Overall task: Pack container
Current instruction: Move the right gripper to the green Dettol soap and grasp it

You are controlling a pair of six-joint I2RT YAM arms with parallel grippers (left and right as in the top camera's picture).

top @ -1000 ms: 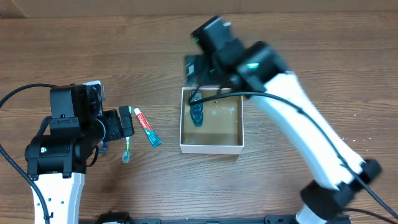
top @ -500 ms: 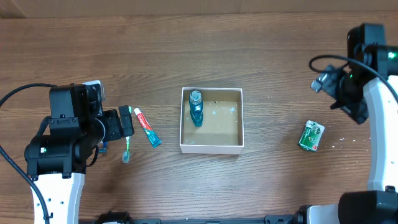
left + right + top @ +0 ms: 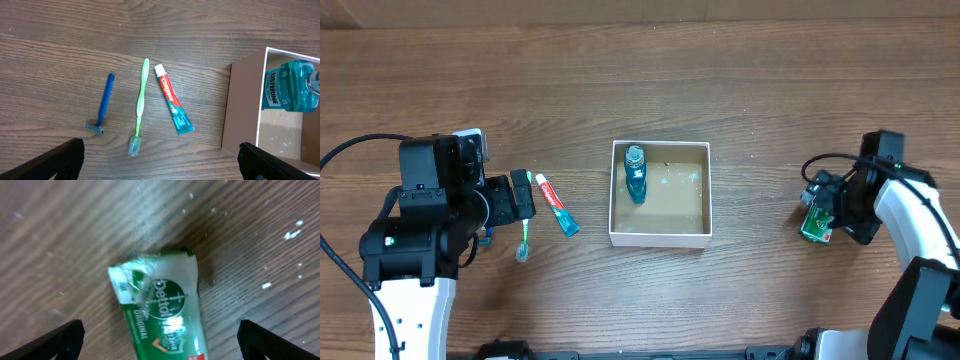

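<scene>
We hold our right tool (image 3: 161, 342) spread wide over the green soap packet (image 3: 162, 307), well right of the container (image 3: 660, 239) on the counter (image 3: 760, 100), likely to straddle and lift it, while our left tool (image 3: 160, 162) hangs released above the toothbrush (image 3: 141, 100).

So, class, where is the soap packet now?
In the overhead view the soap packet lies on the table at the right side, well apart from the container, just under the open right gripper.
</scene>
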